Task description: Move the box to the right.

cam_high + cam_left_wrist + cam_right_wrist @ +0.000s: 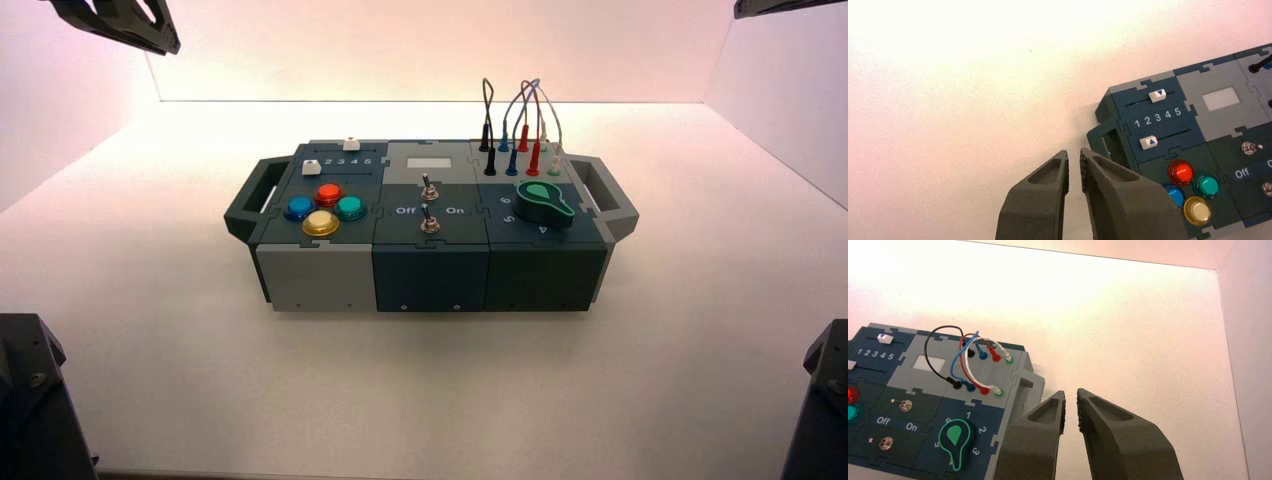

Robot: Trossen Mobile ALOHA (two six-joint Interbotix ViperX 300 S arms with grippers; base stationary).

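Observation:
The box (430,250), long, dark teal and grey, lies across the middle of the white table with a handle at each end. It carries four coloured buttons (324,208), two toggle switches (429,205), a green knob (545,203) and plug wires (518,125). My left gripper (1074,152) hovers off the box's near-left corner, fingers close together and empty, short of the left handle (1100,137). My right gripper (1071,392) hovers beside the right handle (1025,385), also closed down and empty. Neither touches the box (1198,150).
Both arms sit low at the near corners, left arm (28,400) and right arm (825,395). White walls (790,110) enclose the table on the left, back and right. Bare table (700,330) lies to the right of the box.

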